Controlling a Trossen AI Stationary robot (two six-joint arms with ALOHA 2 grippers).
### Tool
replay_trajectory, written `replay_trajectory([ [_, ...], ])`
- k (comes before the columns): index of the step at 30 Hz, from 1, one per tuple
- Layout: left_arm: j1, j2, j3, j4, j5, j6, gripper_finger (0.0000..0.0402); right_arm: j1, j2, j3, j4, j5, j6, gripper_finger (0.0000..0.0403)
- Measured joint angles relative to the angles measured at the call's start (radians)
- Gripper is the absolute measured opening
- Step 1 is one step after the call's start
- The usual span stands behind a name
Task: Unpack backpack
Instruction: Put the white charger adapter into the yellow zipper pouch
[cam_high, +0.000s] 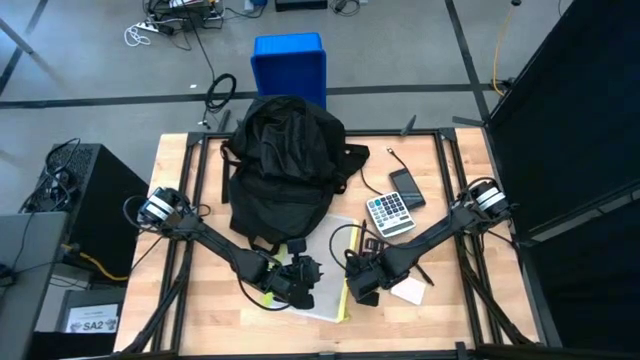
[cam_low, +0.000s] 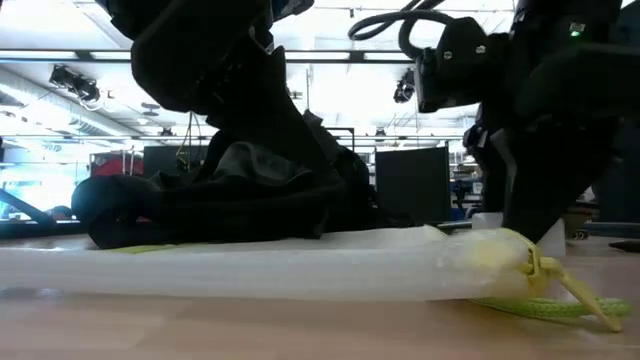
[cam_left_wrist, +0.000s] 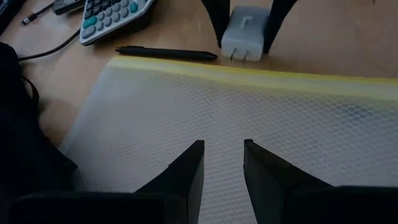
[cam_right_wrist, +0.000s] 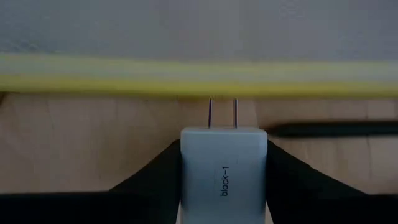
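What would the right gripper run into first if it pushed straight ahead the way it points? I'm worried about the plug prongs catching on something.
Probably the yellow zipper edge of the mesh pouch. The right gripper holds the white charger with its prongs aimed at that edge, only bare table between; height is hard to judge.

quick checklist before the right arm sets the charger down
1. Charger held between right gripper jaws: ok.
2. Prongs point at the pouch's yellow edge, not touching it: ok.
3. Bare wood under the charger: cannot tell; the pen lies close by.
4. Left gripper over the pouch, jaws slightly apart, holding nothing: ok.
5. Calculator and phone beside the backpack, away from the charger: ok.
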Motion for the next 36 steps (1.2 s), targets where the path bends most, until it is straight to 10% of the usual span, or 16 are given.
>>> replay_trajectory([
  [36,-0.015,-0.073,0.000,-0.128,0.057,-0.045,0.0087,-0.077,0.005,0.000,0.398,-0.071,-0.094,0.0152],
])
